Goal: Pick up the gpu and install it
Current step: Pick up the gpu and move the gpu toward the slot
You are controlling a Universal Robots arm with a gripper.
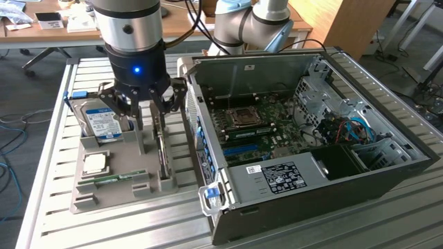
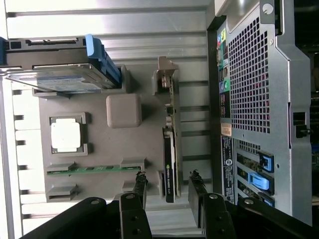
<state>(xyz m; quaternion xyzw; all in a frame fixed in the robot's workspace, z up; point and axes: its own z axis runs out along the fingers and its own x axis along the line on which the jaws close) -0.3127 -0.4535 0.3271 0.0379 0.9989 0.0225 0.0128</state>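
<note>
— Where do we find the gpu [image 1: 162,150]?
— We see it on edge in the holder tray [image 1: 128,161] on the table [image 1: 52,207], just beside the computer case [image 1: 312,207] at the exterior view's right.
— And to its left?
— The processor [image 1: 95,163] and the memory stick [image 1: 111,179], with the hard drive [image 1: 102,124] behind them. The gripper [image 1: 147,111] hangs above the gpu, a finger either side, apart.

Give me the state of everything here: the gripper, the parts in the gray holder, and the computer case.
gripper: open, astride the gpu, not closed on it.
gpu: standing on edge in the gray holder, not yet lifted.
hard drive: standing upright in the holder.
processor chip: lying flat in its recess.
memory stick: lying in its slot.
computer case: on its side, panel off, motherboard exposed.
</note>
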